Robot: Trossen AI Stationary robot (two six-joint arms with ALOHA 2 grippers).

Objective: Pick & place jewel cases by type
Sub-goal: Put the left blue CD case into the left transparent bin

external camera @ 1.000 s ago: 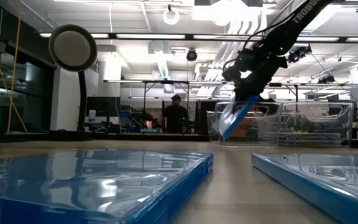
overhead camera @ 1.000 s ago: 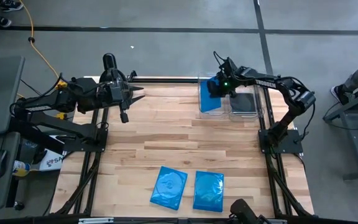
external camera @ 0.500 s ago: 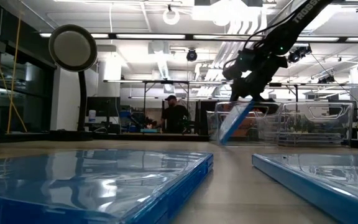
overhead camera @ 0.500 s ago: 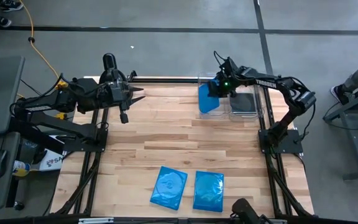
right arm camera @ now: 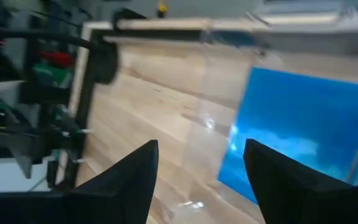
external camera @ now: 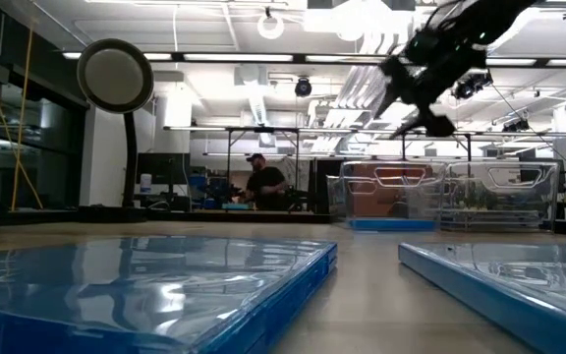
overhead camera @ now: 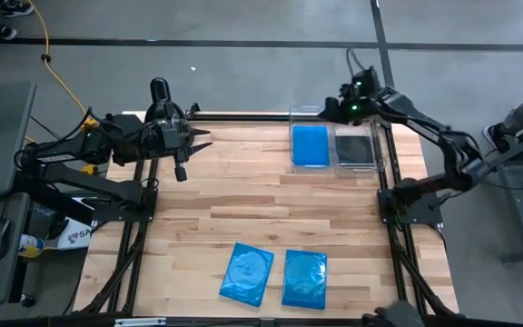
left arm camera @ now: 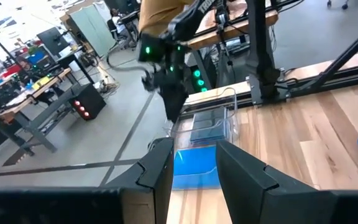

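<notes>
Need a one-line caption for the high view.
Right gripper open above bins; blue case in left bin, two blue cases left.

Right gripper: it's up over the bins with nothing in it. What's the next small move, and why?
Probably swing the right gripper, open and empty, toward the two blue cases at the table's near edge. One blue case already lies flat in its clear bin; those two remain unsorted. The left gripper waits at its side.
</notes>
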